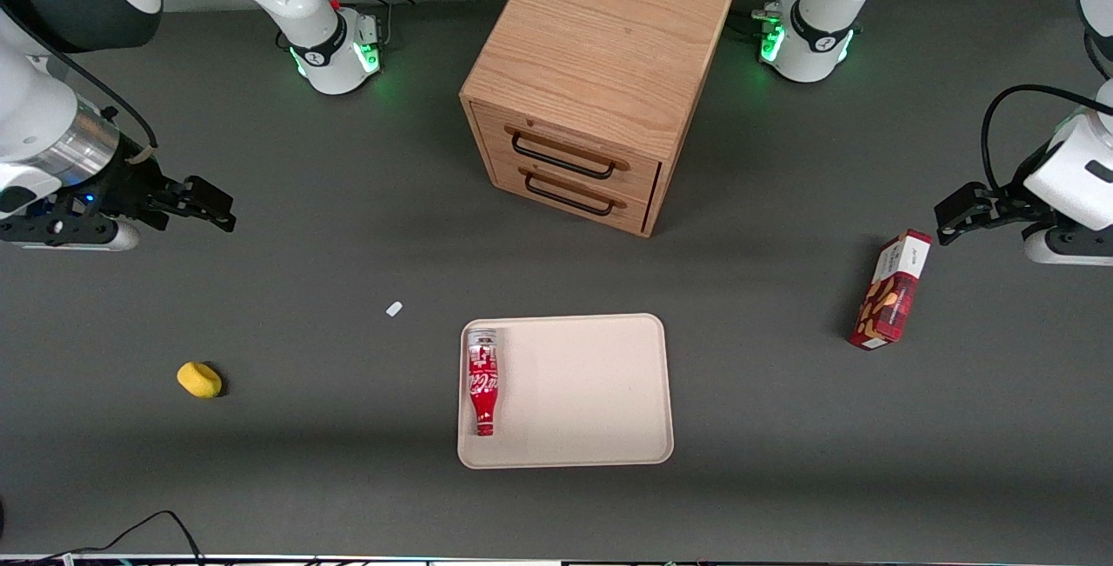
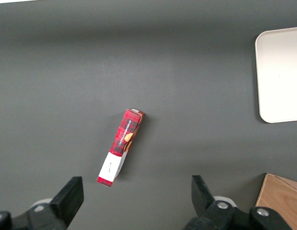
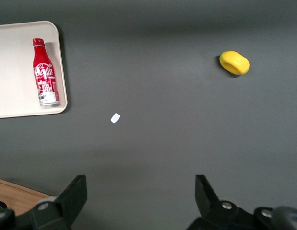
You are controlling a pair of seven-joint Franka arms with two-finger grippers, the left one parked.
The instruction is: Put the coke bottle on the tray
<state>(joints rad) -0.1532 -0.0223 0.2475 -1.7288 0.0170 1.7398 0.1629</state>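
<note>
The pincer [image 1: 213, 205] hangs empty over the worktop [image 1: 348, 462] at the working arm's end, its fingers [image 3: 74, 194] spread apart, well clear of everything. The bottle [image 1: 483, 382] lies on its side in the tray [image 1: 591, 392], along the rim nearest the working arm, cap toward the front camera.

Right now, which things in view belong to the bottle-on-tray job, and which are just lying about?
Job:
- coke bottle, lying on its side in the tray
- tray
- hand, open, off toward the working arm's end of the table

Lying about:
- drawer cabinet
- snack box
- yellow object
- small white scrap
</note>
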